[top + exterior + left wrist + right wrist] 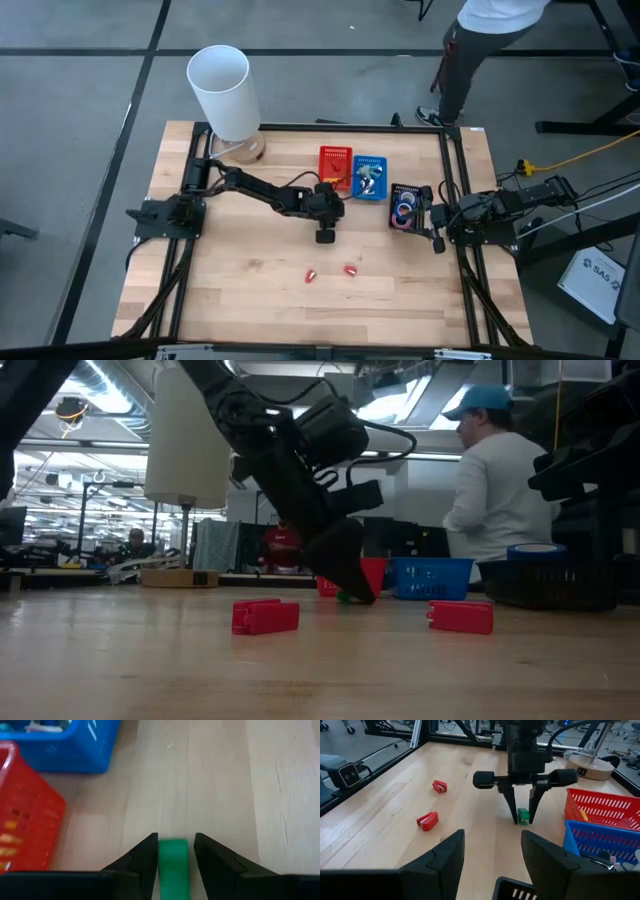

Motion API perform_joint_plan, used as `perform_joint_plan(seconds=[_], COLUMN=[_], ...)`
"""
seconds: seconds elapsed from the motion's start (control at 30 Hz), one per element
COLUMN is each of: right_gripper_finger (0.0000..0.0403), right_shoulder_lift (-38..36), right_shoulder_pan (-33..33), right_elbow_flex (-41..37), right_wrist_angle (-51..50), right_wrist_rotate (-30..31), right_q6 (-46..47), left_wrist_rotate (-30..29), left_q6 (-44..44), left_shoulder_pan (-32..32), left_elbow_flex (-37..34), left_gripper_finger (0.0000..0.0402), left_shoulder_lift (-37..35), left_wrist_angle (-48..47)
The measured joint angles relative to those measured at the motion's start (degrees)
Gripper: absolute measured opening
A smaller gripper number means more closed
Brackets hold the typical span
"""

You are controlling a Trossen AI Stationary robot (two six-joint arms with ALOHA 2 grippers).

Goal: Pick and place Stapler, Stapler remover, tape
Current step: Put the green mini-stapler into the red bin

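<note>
One green stapler sits between the left end effector fingers on the table.

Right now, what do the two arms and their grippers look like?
Both arms are dark, jointed links with black cables running along them. The left gripper has two slim, tapering black fingers under a horizontal bar with rounded ends. The right gripper shows two broad, dark, wedge-shaped fingers. Cables, one of them yellow, trail off from the right arm's base.
</note>
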Motion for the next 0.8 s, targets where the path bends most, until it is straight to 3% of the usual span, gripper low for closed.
perform_joint_plan(seconds=[0.1,0.3,0.8], right_gripper_finger=[0.0197,0.0197,0.0197], right_shoulder_lift=[0.0,0.0,0.0], right_shoulder_pan=[0.0,0.0,0.0], right_elbow_flex=[0.0,0.0,0.0], right_wrist_angle=[0.0,0.0,0.0], right_wrist_rotate=[0.0,0.0,0.0], right_q6=[0.0,0.0,0.0], left_wrist_rotate=[0.9,3.4,4.6], left_q6=[0.9,2.1,1.8], left_shoulder_pan=[0.0,0.0,-1.2], left_elbow_flex=[0.0,0.0,-0.3], left_gripper_finger=[0.0122,0.0068,0.0068], left_shoulder_lift=[0.8,0.9,-0.1], left_wrist_angle=[2.0,2.3,2.9])
